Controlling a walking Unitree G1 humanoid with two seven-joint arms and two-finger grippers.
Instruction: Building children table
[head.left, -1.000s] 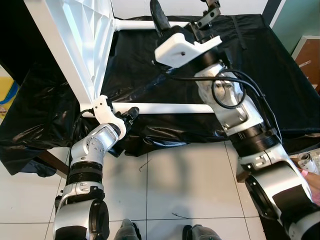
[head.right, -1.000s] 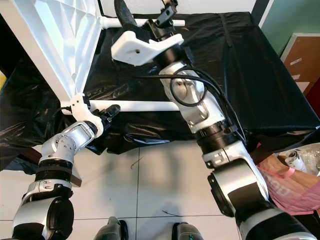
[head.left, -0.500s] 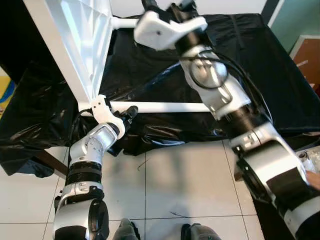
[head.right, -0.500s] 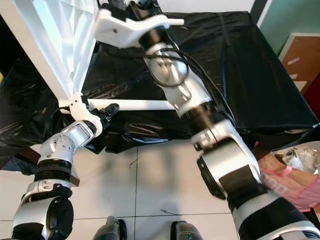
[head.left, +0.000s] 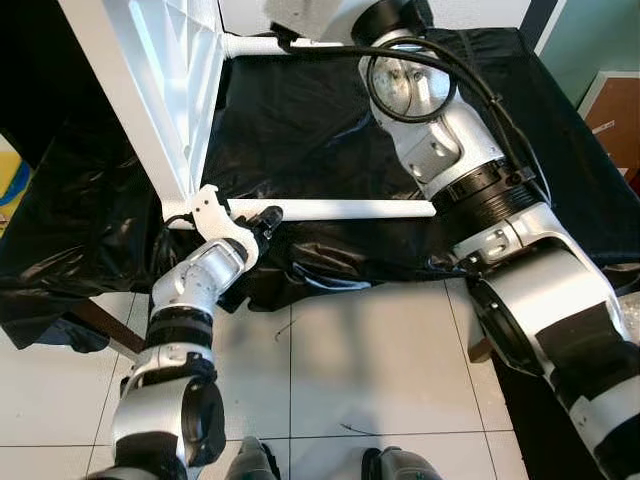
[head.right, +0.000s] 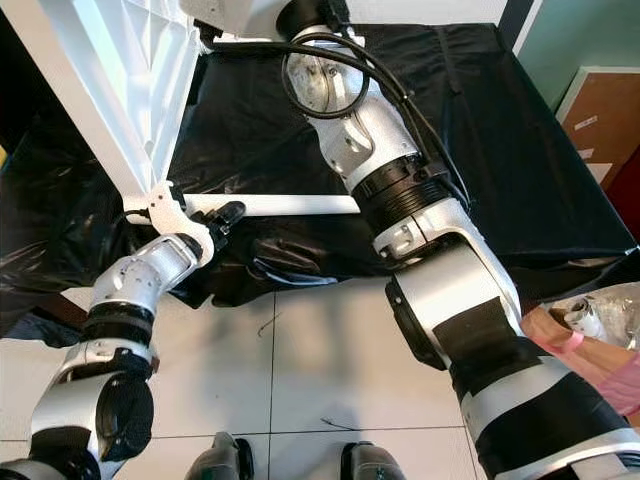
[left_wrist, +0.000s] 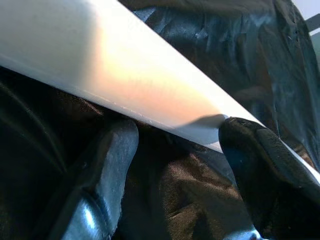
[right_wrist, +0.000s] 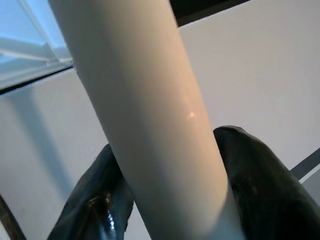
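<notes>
The white ribbed tabletop (head.left: 150, 80) stands tilted on edge at the left, over a black sheet. Two white legs stick out from it: a near leg (head.left: 340, 210) lying level across the sheet, and a far leg (head.left: 250, 45) at the top. My left gripper (head.left: 266, 219) sits at the base of the near leg. In the left wrist view its fingers (left_wrist: 100, 165) stand open with the leg (left_wrist: 125, 75) lying across just beyond their tips. My right arm (head.left: 440, 150) reaches up to the far leg. In the right wrist view the right gripper (right_wrist: 170, 165) is shut on that leg (right_wrist: 145, 90).
A black plastic sheet (head.left: 330, 130) covers the low work surface. White floor tiles (head.left: 350, 370) lie in front of it, with my feet at the bottom edge. A cardboard box (head.left: 615, 110) and a pink bag (head.right: 590, 345) stand at the right.
My right arm has moved a little and turned at the far leg, and its gripper now clasps that leg. The left arm has barely shifted.
</notes>
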